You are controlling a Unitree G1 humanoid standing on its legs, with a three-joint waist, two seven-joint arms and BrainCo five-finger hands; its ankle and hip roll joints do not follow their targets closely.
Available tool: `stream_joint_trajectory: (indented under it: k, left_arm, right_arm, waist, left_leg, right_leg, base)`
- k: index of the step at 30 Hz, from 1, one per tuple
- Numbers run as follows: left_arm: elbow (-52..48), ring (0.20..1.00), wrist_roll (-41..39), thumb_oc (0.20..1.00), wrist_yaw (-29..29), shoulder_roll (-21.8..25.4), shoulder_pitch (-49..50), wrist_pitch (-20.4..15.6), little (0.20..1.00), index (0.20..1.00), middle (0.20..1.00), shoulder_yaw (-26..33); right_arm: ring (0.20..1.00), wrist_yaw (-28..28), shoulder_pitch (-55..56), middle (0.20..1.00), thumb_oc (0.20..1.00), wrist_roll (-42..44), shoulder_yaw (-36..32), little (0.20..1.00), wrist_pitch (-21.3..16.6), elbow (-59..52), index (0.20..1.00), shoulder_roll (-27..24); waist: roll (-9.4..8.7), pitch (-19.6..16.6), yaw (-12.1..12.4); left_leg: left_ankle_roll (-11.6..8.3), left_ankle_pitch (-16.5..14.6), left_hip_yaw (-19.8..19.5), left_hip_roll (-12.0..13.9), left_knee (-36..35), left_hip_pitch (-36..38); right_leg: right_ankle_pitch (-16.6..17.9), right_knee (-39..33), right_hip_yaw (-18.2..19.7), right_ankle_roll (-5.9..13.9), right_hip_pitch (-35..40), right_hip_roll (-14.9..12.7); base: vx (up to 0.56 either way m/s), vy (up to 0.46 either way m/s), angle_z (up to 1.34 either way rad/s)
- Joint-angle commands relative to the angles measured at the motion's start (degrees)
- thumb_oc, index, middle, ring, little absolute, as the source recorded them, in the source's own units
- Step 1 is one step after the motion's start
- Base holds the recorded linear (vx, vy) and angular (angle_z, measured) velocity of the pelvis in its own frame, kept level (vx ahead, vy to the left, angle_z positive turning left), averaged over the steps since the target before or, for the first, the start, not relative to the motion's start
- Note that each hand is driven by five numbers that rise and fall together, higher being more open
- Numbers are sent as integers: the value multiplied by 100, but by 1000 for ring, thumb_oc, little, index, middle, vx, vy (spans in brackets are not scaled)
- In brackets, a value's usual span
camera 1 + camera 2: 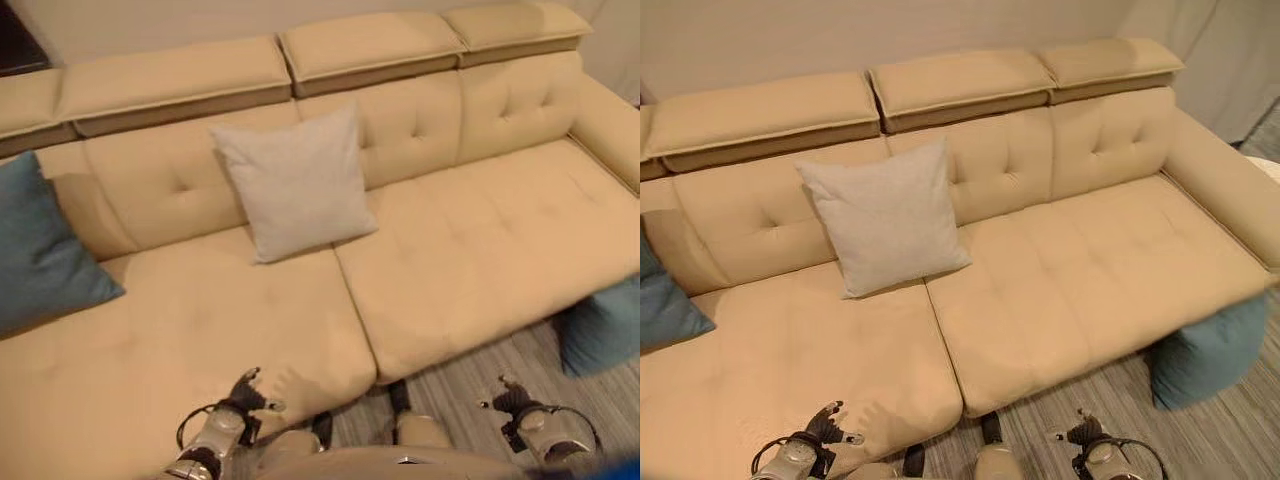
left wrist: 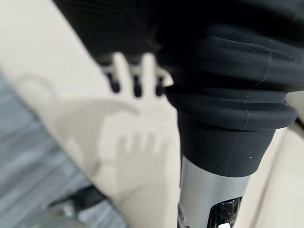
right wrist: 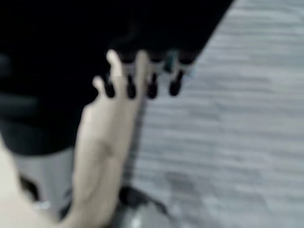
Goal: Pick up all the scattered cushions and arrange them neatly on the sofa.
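Right eye view shows the left hand [image 1: 828,428] and right hand [image 1: 1083,434] low near the sofa [image 1: 1080,290] front edge, fingers relaxed, holding nothing. One teal cushion [image 1: 1207,352] lies on the floor by the right end; it looks soft and light, best gripped at a corner. Farther back, a grey cushion [image 1: 885,217] leans on the backrest.

beige sofa [image 1: 1080,270], grey cushion [image 1: 885,218], teal cushions [image 1: 1208,355]

Left hand [image 1: 243,392]: silver fingers [image 2: 135,71], dark tips, dark ribbed cover over back and wrist, silver-grey forearm. Right hand [image 1: 513,400]: same silver-and-dark build, dark-tipped fingers [image 3: 130,80].
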Motion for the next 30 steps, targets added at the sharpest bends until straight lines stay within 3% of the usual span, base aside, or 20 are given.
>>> stream_joint_trajectory:
  k: [1, 3, 6, 9, 10, 11, 13, 20, 21, 25, 30]
  left_arm:
    - [18, 1000, 30, 1000, 8, 110, 81, 17, 1000, 1000, 1000, 64]
    - [0, 1000, 19, 1000, -36, 151, 103, 73, 1000, 1000, 1000, 65]
    - [-10, 1000, 18, 1000, -51, 176, 110, 93, 1000, 1000, 1000, 62]
    - [9, 1000, 43, 1000, -65, 166, 146, 149, 1000, 1000, 1000, 85]
    - [9, 1000, 43, 1000, -65, 167, 144, 149, 1000, 1000, 1000, 85]
    - [-31, 1000, -6, 1000, -58, 162, 123, 140, 1000, 1000, 1000, 107]
    - [-73, 1000, -30, 1000, -40, 167, 119, 129, 1000, 1000, 1000, 101]
    - [-93, 1000, -171, 1000, -12, 32, -6, 157, 1000, 1000, 1000, 42]
    - [-112, 1000, -204, 1000, -2, 14, -30, 161, 1000, 1000, 1000, 20]
    - [-139, 1000, -253, 1000, 11, -119, -114, 123, 1000, 1000, 1000, -84]
    - [-45, 1000, -64, 1000, 40, -229, -209, 159, 1000, 1000, 1000, -216]
  right_arm:
    - [1000, -42, -185, 1000, 1000, 109, 70, 1000, -6, -53, 1000, -292]
    - [1000, -43, -133, 1000, 1000, 215, 13, 1000, -45, -74, 1000, -289]
    - [1000, -27, -86, 1000, 1000, 298, -34, 1000, -61, -65, 1000, -274]
    - [1000, -68, -28, 1000, 1000, 376, -112, 1000, -81, 37, 1000, -221]
    - [1000, -68, -29, 1000, 1000, 376, -113, 1000, -81, 37, 1000, -220]
    - [1000, -96, -93, 1000, 1000, 397, -97, 1000, -72, -6, 1000, -190]
    - [1000, -108, -118, 1000, 1000, 402, -60, 1000, -61, -45, 1000, -178]
    - [1000, -226, -145, 1000, 1000, 687, -128, 1000, -60, -81, 1000, -212]
    - [1000, -255, -148, 1000, 1000, 736, -142, 1000, -53, -80, 1000, -215]
    - [1000, -251, -148, 1000, 1000, 783, -83, 1000, -34, 38, 1000, -179]
    - [1000, -220, -172, 1000, 1000, 736, -151, 1000, 59, 174, 1000, -199]
  waist:
    - [294, 183, 243]
    - [319, 154, 310]
    - [309, 98, 331]
    - [289, -148, 593]
    - [289, -159, 593]
    - [250, -223, 746]
    - [228, -230, 806]
    - [249, -118, 585]
    - [254, -67, 590]
    - [235, 26, 665]
    - [411, -29, 489]
  left_leg:
    - [-357, -373, -330, 247, 237, 102]
    - [-280, -253, -154, 317, 152, 74]
    - [-244, -187, -71, 340, 127, 23]
    - [-195, -83, 397, 478, 31, -130]
    - [-195, -72, 397, 479, 28, -145]
    - [-253, 6, 683, 581, -22, -293]
    - [-277, 46, 791, 602, -67, -288]
    - [-487, 100, 771, 771, 244, -394]
    - [-528, 116, 638, 769, 347, -442]
    - [-658, -65, -712, 378, 599, -462]
    - [-550, -184, -646, 436, 125, -70]
  right_leg:
    - [472, 382, -1136, 95, -133, 148]
    - [147, 904, -1537, -85, 82, 152]
    - [-5, 1128, -1649, -133, 189, 182]
    - [-567, 1261, -2169, -211, 951, 218]
    - [-554, 1249, -2170, -212, 940, 221]
    - [-524, 927, -2435, -153, 1206, 122]
    - [-521, 739, -2468, -146, 1262, 121]
    - [-436, -58, -1992, -239, 1457, 455]
    - [-406, -76, -1920, -252, 1444, 467]
    - [-182, -61, -1414, -249, 1238, 520]
    - [19, 95, -973, -76, 820, 504]
  base:
    - [-365, 118, -147]
    - [-206, 73, -106]
    - [-138, 21, -58]
    - [-220, -38, -59]
    - [-224, -107, -112]
    - [-155, -76, -130]
    - [-116, -107, -126]
    - [-74, -126, -40]
    - [-89, -1, -19]
    - [-115, 21, -92]
    - [-96, 177, -98]
